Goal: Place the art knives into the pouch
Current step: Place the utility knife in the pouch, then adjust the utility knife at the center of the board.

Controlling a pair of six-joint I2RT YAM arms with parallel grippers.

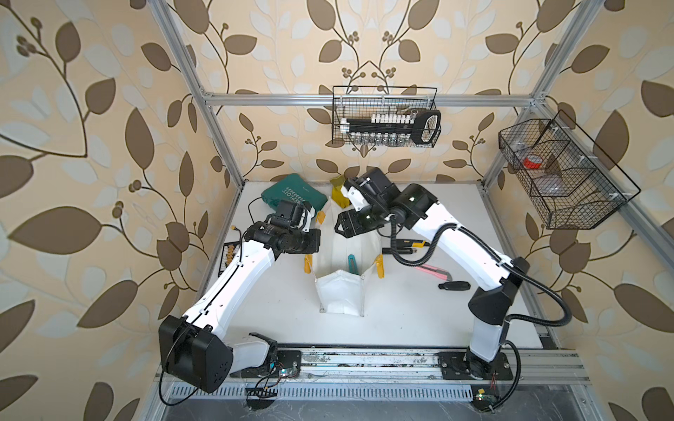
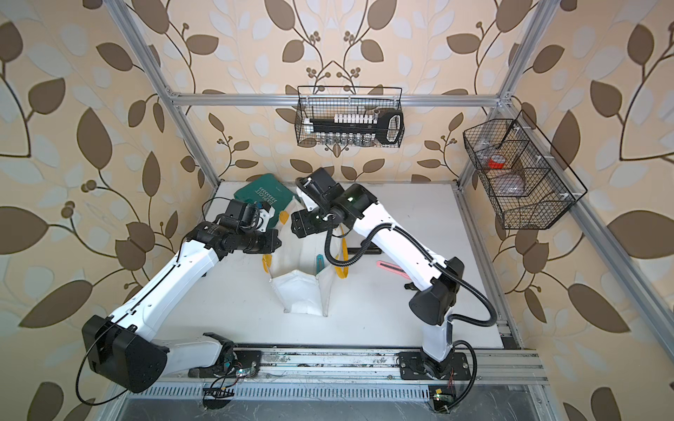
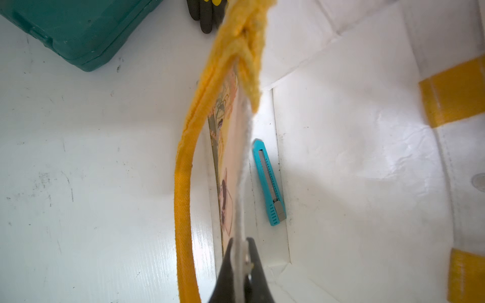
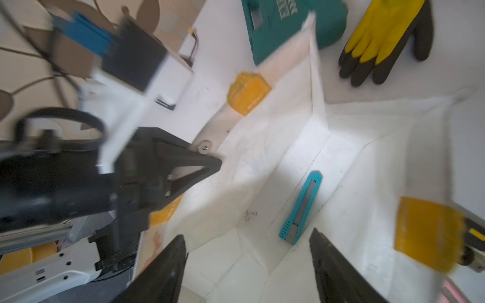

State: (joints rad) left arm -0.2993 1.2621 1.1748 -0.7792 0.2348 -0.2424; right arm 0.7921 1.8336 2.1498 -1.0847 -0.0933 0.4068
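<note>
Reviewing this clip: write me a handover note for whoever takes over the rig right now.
The left hand is shut on the rim of the pouch, holding it open.
The right hand is open and empty, above the pouch mouth.
The art knife, teal, lies flat on the pouch floor, touching neither hand.
Done: the knife is in the pouch.
Left: probably only to draw the right hand clear and release the rim.

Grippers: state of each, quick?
Left gripper: shut on the pouch wall.
Right gripper: open, holding nothing; the knife lies inside the pouch.
</note>
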